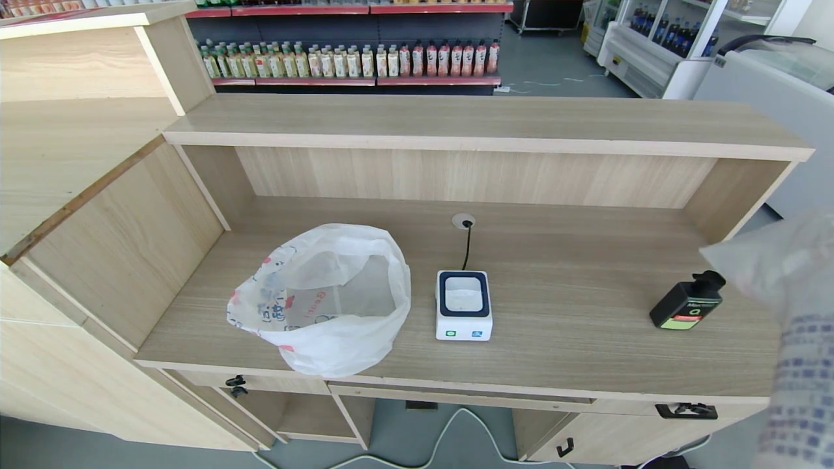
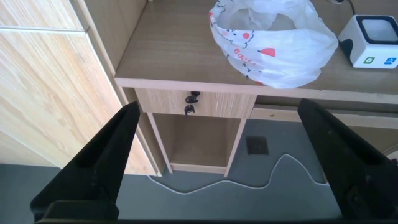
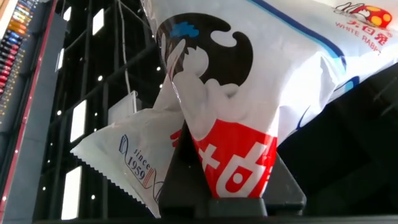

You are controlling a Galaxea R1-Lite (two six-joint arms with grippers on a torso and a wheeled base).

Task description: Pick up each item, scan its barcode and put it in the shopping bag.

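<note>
counter [image 1: 573,293]: carries bag, scanner, bottle.
shopping bag [image 1: 326,299]: L side, mouth open, just beside scanner.
candy pouch [image 3: 236,93]: clamped in R gripper [image 3: 227,180], held above counter's far R end.
scanner [image 1: 463,304]: mid-counter, window up; lies L of pouch, R arm nearer.
bottle [image 1: 687,303]: on counter, R side.
L gripper [image 2: 219,109]: jaws spread, empty, well above counter height, before counter edge.

Light wood bench [image 1: 586,293] with raised back ledge. Bottle shelves [image 1: 352,62] behind, glass-door coolers [image 1: 658,39] right. Grey floor [image 1: 554,65] between them.
</note>
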